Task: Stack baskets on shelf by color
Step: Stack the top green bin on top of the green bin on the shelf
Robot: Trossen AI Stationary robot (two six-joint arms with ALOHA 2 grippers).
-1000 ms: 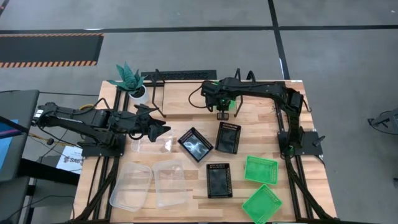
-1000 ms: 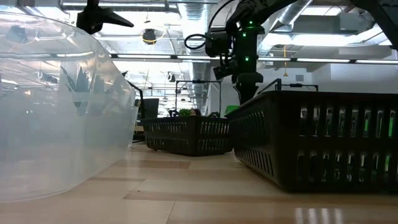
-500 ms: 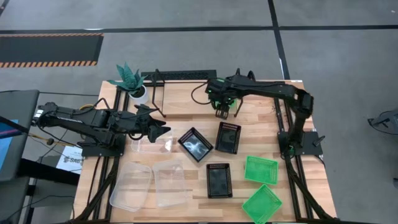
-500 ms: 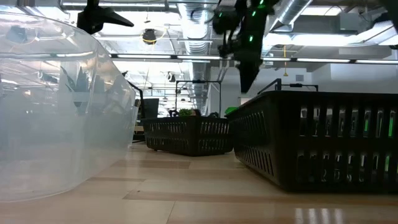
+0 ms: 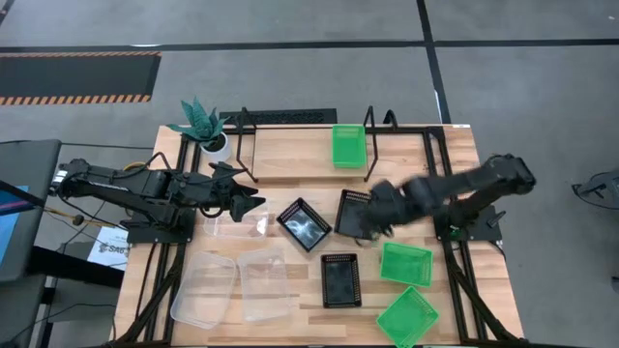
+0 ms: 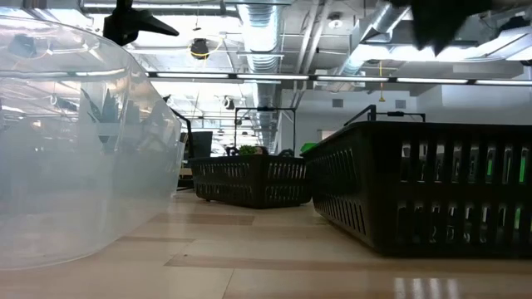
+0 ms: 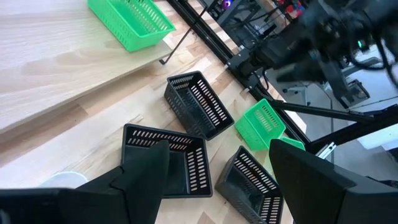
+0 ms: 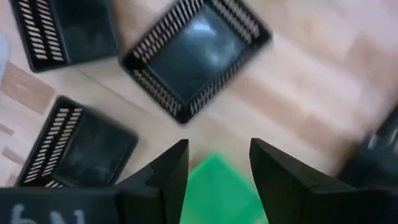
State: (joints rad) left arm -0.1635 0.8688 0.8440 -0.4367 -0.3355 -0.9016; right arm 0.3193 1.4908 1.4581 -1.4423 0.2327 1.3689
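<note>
One green basket lies flat on the shelf, near the right end of its wood plank. The other two green baskets sit on the table's near right. The three black baskets stand mid-table. Two clear baskets lie near left, and a third sits under my left gripper. My right gripper is open and blurred, above the black baskets. My left gripper hovers open over the table's left part.
A potted teal plant stands at the shelf's left end. The shelf's black wire legs rise beside the green basket. In the low view a clear basket and a black basket fill the foreground.
My right gripper has left the green basket lying on the shelf top. It rose, then swung fast toward the table's near edge and a little right, ending over the black baskets. The green basket, hidden under the gripper before, now shows whole.
</note>
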